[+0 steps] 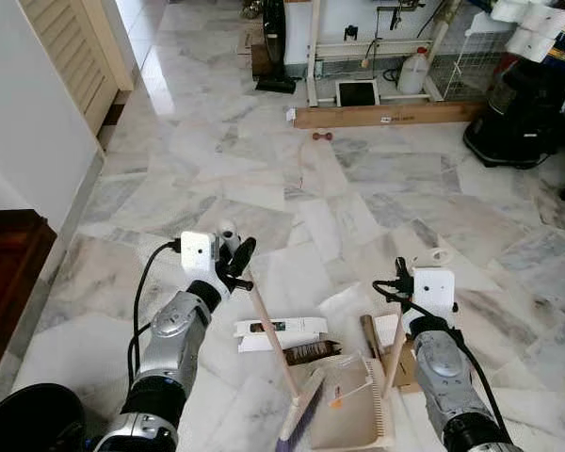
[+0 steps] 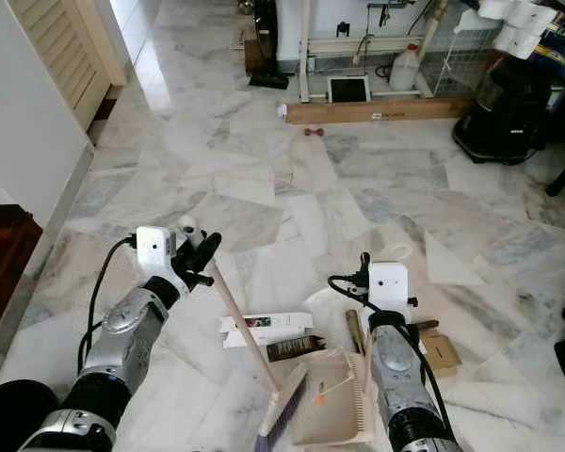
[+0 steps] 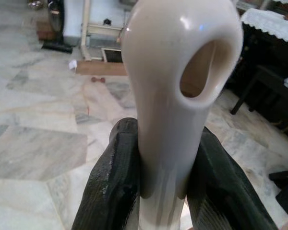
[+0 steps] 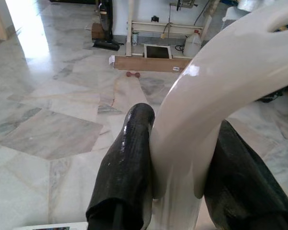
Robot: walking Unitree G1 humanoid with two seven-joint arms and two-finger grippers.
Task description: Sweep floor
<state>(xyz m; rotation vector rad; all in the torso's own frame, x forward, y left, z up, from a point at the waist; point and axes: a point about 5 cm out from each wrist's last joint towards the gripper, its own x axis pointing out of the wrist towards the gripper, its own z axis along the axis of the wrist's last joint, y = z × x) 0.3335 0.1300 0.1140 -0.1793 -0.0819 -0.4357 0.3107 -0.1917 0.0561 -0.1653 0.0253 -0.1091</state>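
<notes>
We have both arms bent forward over the marble floor (image 1: 358, 217). Left arm reaches up and out, left gripper (image 1: 234, 260) raised at the top end of the broom handle (image 1: 271, 334). In the left wrist view the fingers (image 3: 113, 177) press both sides of the cream handle just below its hanging hole, so the jaws are narrow and clamped on it. The handle slants down toward us to the broom head (image 1: 301, 414), bristles on the floor touching the dustpan's left side.

Right arm is more upright, right gripper (image 1: 407, 299) on the dustpan handle (image 1: 395, 348). The right wrist view shows the fingers (image 4: 129, 172) squeezing the curved cream grip on both sides; jaws narrow, holding it.

Dustpan (image 1: 353, 410) sits on the floor between the two arms, near the bottom edge of the head view. One small orange bit lies in it; we can't tell what else.

On the floor just beyond the dustpan: a white flat box (image 1: 281, 331), a dark wrapper (image 1: 313, 352), a brown cardboard piece (image 2: 440, 350). Well apart, toward the far wall: a wooden plank (image 1: 386, 115), a small dumbbell (image 1: 322, 137), a white jug (image 1: 413, 72).
</notes>
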